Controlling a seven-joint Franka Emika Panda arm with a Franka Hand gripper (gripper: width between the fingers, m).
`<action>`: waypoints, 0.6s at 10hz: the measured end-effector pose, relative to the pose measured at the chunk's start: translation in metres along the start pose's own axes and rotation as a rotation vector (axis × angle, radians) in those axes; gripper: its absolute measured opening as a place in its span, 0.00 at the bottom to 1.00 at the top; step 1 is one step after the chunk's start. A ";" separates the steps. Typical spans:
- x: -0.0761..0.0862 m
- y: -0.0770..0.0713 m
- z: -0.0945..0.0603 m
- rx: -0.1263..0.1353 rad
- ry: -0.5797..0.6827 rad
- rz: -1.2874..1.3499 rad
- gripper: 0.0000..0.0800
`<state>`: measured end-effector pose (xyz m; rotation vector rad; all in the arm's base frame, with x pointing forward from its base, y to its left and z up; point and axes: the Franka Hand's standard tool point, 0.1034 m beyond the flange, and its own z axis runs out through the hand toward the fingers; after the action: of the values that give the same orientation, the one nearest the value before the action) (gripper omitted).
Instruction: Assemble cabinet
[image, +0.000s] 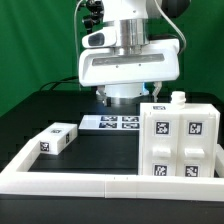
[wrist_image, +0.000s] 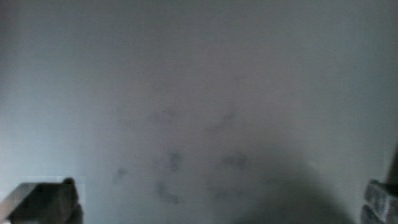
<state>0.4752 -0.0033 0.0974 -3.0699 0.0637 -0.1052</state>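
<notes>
The arm (image: 130, 60) hangs toward the table's (image: 100, 152) back edge, cabinet parts apart.
The gripper (wrist_image: 214, 203) gapes empty; the cabinet shell (image: 178, 140) stands in the front corner on the exterior view's right, a small block (image: 57, 140) near the left edge.

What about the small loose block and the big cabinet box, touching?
Apart. The exterior view shows the small block at its left, the cabinet box at its right, and bare black table between them.
</notes>
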 end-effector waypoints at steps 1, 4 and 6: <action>0.000 0.000 0.000 0.001 0.000 0.044 1.00; -0.009 0.028 0.003 -0.012 -0.011 0.211 1.00; -0.022 0.062 0.007 -0.032 -0.023 0.261 1.00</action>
<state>0.4518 -0.0640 0.0849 -3.0593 0.4657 -0.0550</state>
